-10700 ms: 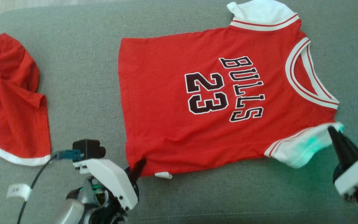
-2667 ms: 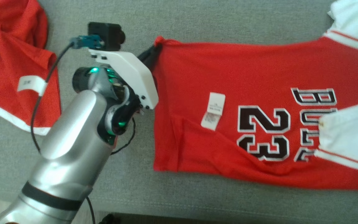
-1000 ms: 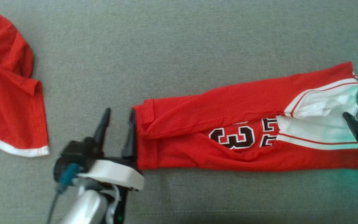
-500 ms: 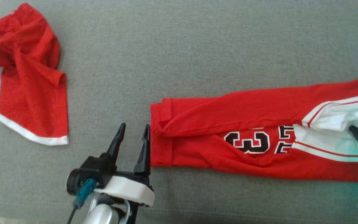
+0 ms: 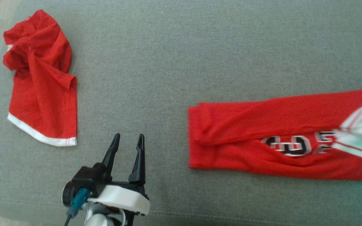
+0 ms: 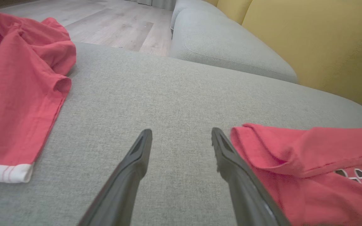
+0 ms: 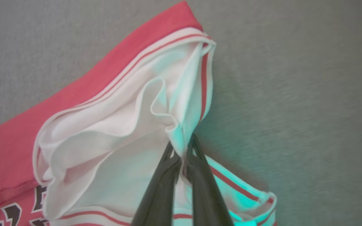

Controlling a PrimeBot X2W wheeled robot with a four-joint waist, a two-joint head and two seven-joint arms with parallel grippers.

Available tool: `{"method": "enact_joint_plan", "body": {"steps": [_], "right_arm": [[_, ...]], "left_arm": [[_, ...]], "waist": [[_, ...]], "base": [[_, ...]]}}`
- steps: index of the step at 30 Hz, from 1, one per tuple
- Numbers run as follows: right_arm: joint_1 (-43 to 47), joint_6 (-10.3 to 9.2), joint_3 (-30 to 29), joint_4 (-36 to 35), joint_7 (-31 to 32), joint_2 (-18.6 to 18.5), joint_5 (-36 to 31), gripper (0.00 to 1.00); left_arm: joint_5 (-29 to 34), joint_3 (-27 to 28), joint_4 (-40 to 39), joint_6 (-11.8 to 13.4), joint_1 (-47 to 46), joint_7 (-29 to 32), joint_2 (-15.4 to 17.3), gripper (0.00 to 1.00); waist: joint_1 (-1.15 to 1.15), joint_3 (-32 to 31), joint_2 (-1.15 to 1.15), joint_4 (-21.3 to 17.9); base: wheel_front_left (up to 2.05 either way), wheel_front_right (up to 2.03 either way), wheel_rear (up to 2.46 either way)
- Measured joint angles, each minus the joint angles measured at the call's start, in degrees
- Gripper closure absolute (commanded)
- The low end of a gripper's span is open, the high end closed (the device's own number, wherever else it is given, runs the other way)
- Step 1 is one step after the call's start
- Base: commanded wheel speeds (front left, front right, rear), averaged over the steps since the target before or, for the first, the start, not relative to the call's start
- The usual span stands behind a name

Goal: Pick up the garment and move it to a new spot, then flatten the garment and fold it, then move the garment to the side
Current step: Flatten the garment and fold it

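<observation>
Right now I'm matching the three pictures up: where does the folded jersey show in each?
Head view: jersey right of centre, running off the right edge.
Left wrist view: jersey at lower right, beside the open left pincer.
Right wrist view: jersey left and centre, white sleeve pinched by the right pincer.
Shared landmark: its black-and-white lettering.

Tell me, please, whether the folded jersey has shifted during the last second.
Yes: the jersey slid rightward, its hem now farther from the crumpled red garment.
</observation>
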Motion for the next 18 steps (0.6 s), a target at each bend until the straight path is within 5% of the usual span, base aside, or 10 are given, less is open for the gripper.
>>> {"method": "enact_joint_plan", "body": {"steps": [8,12,18], "right_arm": [[-0.10,0.00,-2.34,-5.76,-0.68,-2.42,0.98,1.00],[1.28,0.00,4.86,-15.61,2.18,-1.91,5.35,1.00],[7.25,0.00,18.85,-22.74,3.76,5.12,8.27,1.00]], "left_arm": [[-0.82,0.23,0.19,-0.40,0.31,0.00,-0.03,0.00],[-1.81,0.12,0.32,0.10,0.42,0.00,-0.05,0.00],[-2.88,-0.21,1.89,0.18,0.41,0.00,-0.08,0.00]], "waist": [[0.00,-0.86,0.00,0.25],[0.00,-1.30,0.00,-0.08],[0.00,-1.47,0.00,-0.72]], "base": [[0.00,0.00,0.00],[0.00,0.00,0.00],[0.00,0.00,0.00]]}}
